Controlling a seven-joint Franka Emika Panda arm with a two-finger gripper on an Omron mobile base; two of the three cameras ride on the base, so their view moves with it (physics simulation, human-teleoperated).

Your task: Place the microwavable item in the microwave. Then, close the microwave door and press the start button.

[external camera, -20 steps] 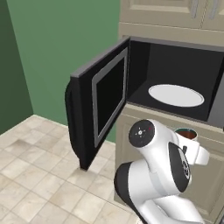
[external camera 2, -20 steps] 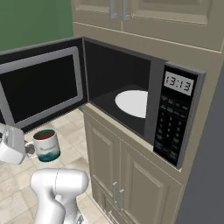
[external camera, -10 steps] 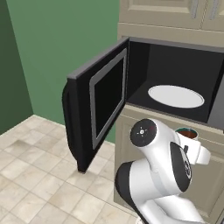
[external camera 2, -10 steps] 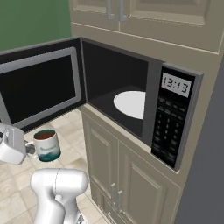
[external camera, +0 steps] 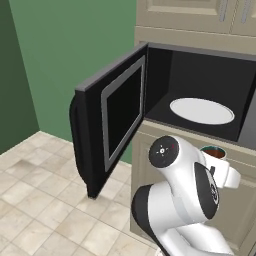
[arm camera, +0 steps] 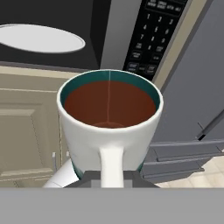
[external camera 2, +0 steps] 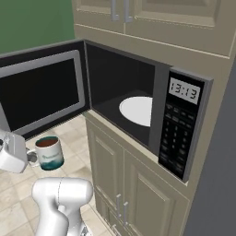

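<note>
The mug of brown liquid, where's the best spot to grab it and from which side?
Grip the mug by its side handle, coming level from the handle side, as the shut gripper has it in the hand view. It stands upright and nearly full, so a level grip on the handle is less likely to spill.

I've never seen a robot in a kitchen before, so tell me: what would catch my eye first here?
Probably the mug full of dark brown liquid, held by its handle in the robot's hand, out in front of the beige cabinets and lower than the oven. Behind it the black microwave stands wide open, its door swung left, a round white turntable plate inside.
</note>
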